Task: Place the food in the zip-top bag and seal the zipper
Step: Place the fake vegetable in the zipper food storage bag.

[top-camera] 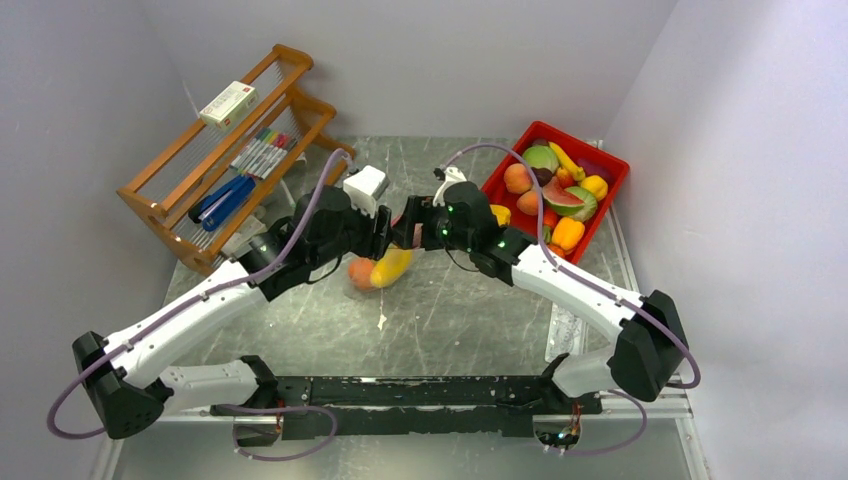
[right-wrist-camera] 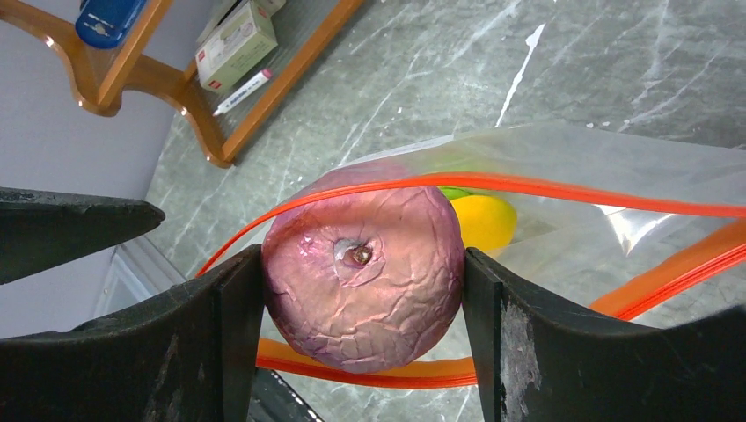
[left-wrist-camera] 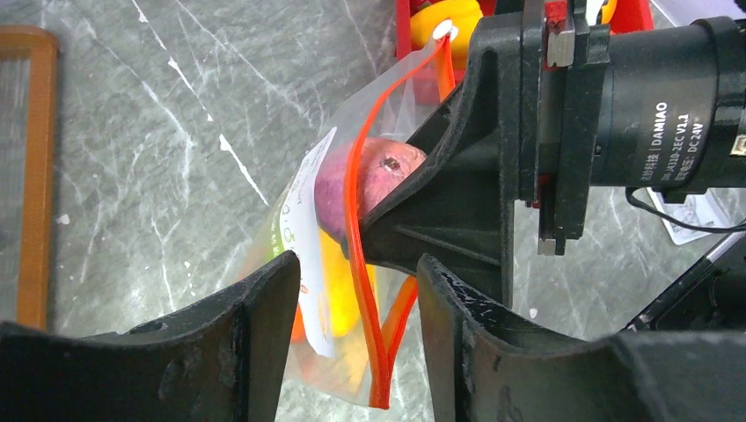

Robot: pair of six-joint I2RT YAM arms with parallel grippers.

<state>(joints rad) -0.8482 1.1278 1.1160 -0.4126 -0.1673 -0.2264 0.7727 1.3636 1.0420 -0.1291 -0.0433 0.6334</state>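
The clear zip-top bag (top-camera: 372,280) lies mid-table with a yellow piece (top-camera: 392,267) and an orange piece (top-camera: 360,272) of food inside. My right gripper (right-wrist-camera: 361,264) is shut on a purple-pink wrinkled round toy vegetable (right-wrist-camera: 365,290) and holds it in the bag's open mouth, between the two orange-red zipper strips (right-wrist-camera: 563,186). My left gripper (left-wrist-camera: 356,272) is open. The bag's corner and zipper (left-wrist-camera: 376,352) hang between its fingers (left-wrist-camera: 264,308) without touching them. The white label (left-wrist-camera: 308,220) faces the left finger.
A red tray (top-camera: 618,170) at the back right holds several more toy fruits and vegetables (top-camera: 555,195). A wooden rack (top-camera: 160,195) with markers, a white box (top-camera: 228,103) and blue tools stands at the back left. A clear ruler (top-camera: 562,325) lies at the right.
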